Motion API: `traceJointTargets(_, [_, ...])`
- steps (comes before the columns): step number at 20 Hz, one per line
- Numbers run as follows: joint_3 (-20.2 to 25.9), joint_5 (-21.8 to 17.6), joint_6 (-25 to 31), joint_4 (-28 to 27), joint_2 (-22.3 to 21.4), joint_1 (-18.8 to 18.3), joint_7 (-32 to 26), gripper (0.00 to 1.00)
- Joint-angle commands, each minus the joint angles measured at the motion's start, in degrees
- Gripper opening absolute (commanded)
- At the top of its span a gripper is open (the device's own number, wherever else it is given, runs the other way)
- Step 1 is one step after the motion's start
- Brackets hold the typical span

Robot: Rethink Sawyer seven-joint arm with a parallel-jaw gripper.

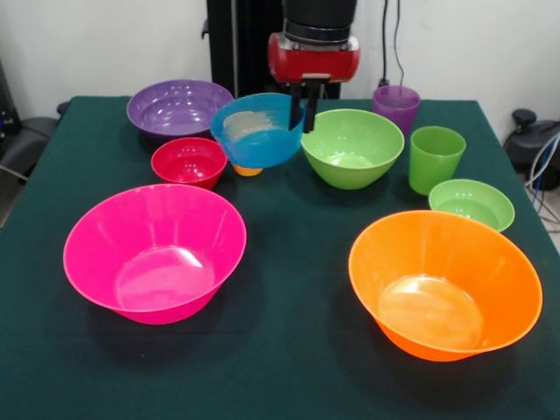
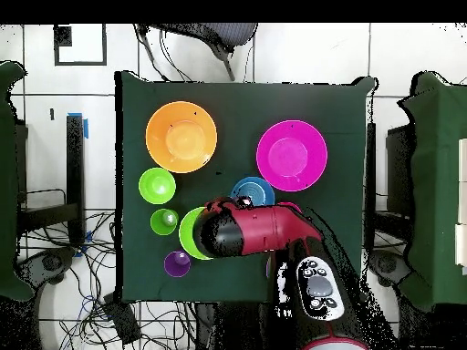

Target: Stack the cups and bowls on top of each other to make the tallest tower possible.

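While the overhead view hides it, the gripper (image 1: 304, 107) clamps the tilted blue bowl's (image 1: 256, 131) rim, above the table (image 1: 289, 350).

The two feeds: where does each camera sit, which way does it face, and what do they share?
Front view: across the table, facing the robot; the gripper comes down from above, holding the tilted blue bowl by its rim.
Overhead view: above the table, looking straight down; the red arm reaches up from the bottom edge.
Shared: pink bowl, orange bowl, blue bowl.
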Motion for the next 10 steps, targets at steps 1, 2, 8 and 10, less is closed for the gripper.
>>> traceJointTargets(1, [1.6, -5.2, 7.5, -5.4, 2.8, -1.9, -5.2, 0.00])
traceJointTargets(2, [1.7, -5.4, 7.8, -5.5, 2.9, -2.0, -5.1, 0.00])
traceJointTargets(8, [-0.2, -8.6, 8.6, -7.7, 4.3, -0.5, -4.3, 0.00])
traceJointTargets(10, [0.9, -8.7, 8.4, -7.4, 4.3, -1.5, -5.0, 0.00])
